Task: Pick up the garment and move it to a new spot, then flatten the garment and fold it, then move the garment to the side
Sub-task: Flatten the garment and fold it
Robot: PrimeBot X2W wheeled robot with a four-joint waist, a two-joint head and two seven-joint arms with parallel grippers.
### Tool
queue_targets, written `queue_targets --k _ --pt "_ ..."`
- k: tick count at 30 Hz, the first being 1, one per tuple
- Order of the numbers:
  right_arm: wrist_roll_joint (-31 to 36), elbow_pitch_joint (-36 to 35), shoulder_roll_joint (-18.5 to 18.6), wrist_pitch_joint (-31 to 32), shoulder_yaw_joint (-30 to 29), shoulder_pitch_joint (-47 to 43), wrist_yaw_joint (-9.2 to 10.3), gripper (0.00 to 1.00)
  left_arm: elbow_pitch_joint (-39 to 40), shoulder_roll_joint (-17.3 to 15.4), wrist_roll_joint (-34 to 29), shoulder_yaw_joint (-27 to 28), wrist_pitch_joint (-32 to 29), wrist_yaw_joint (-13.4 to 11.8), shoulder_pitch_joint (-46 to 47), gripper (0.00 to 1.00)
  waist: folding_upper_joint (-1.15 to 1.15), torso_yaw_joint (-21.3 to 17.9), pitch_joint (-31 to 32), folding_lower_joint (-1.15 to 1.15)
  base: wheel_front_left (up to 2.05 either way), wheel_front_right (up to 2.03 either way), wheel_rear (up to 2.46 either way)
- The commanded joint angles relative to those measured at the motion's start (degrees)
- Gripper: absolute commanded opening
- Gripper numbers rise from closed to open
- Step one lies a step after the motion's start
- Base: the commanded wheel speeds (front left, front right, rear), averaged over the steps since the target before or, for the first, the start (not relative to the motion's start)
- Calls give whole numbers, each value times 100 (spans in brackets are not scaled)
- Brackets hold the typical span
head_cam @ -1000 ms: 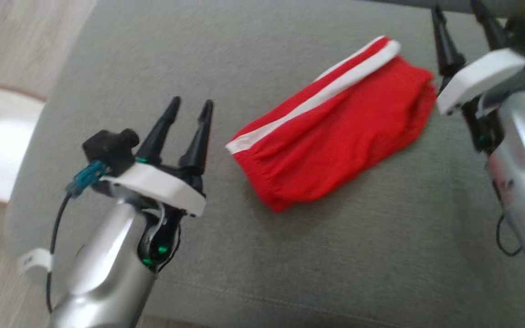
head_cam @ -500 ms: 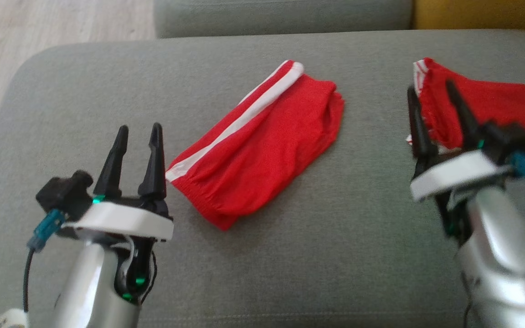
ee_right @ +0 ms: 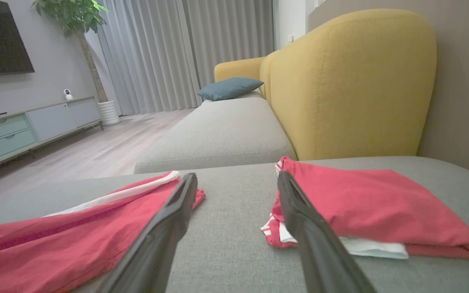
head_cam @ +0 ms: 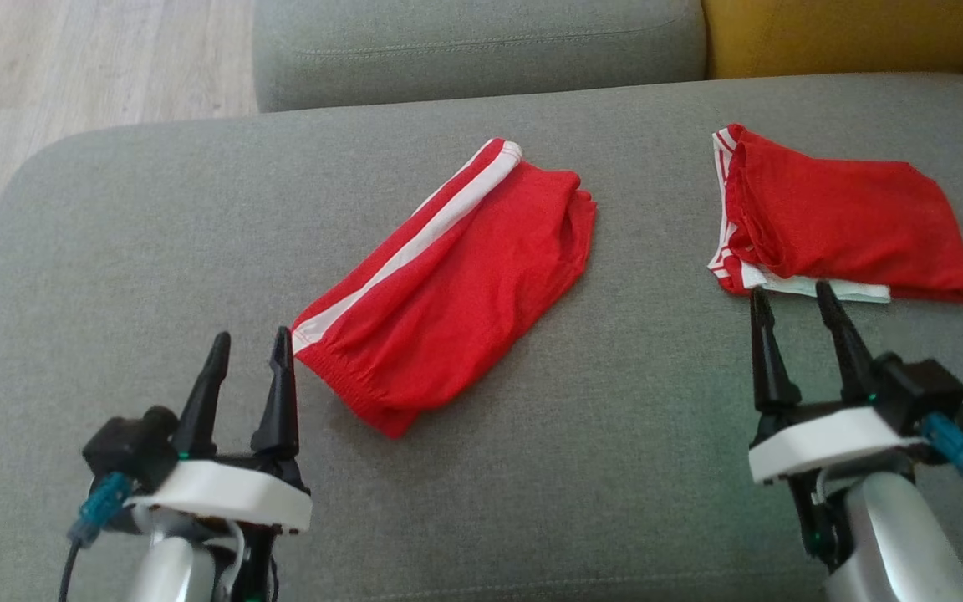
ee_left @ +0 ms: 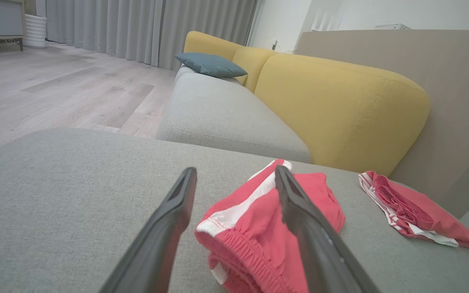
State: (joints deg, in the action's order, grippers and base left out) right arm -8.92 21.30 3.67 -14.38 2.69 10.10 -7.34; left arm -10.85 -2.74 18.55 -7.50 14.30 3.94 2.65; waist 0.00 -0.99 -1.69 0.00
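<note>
A red garment [head_cam: 448,293] with a white side stripe lies folded and slanted in the middle of the grey sofa seat [head_cam: 657,435]. My left gripper [head_cam: 252,336] is open just left of its elastic waistband end, fingertips close to the cloth, nothing held. In the left wrist view that waistband [ee_left: 259,236] sits between and beyond my open left gripper [ee_left: 235,169]. A second red garment [head_cam: 849,221], folded over white cloth, lies at the right. My right gripper [head_cam: 789,290] is open just short of its near edge. In the right wrist view, my right gripper [ee_right: 236,175] points between both garments.
Beyond the seat runs another grey seat cushion [head_cam: 481,50] with a yellow backrest [head_cam: 841,33] at the far right. Wooden floor [head_cam: 72,58] lies past the seat's left edge. A blue pillow [ee_left: 210,64] rests farther along the sofa.
The head camera has swung, so the whole picture shifted and the second garment came into view. Both grippers now sit lower in the picture and stay open, holding nothing.
</note>
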Motion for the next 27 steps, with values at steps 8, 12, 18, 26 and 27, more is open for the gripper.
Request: queue_targets --k 8,12,18,26,27 --pt "-231 -198 -77 283 165 144 -14 100 272 -15 -25 -3 70 -72 342 100 0 145 -216 0 0 0 0" --pt "-964 -21 -78 705 175 357 -14 100 245 -14 1 -163 70 -64 480 100 0 389 -470 0 0 0 0" --pt "-1813 508 -79 1266 107 846 -14 100 155 -14 77 -358 70 -80 639 100 0 871 -839 0 0 0 0" --pt "-2734 1322 -79 1938 -194 1594 -14 100 109 -14 149 -559 70 -102 789 100 0 1405 -1162 0 0 0 0" --pt "-2850 1449 -79 2058 -236 1703 -14 100 106 -14 154 -588 70 -115 806 100 0 1477 -1199 0 0 0 0"
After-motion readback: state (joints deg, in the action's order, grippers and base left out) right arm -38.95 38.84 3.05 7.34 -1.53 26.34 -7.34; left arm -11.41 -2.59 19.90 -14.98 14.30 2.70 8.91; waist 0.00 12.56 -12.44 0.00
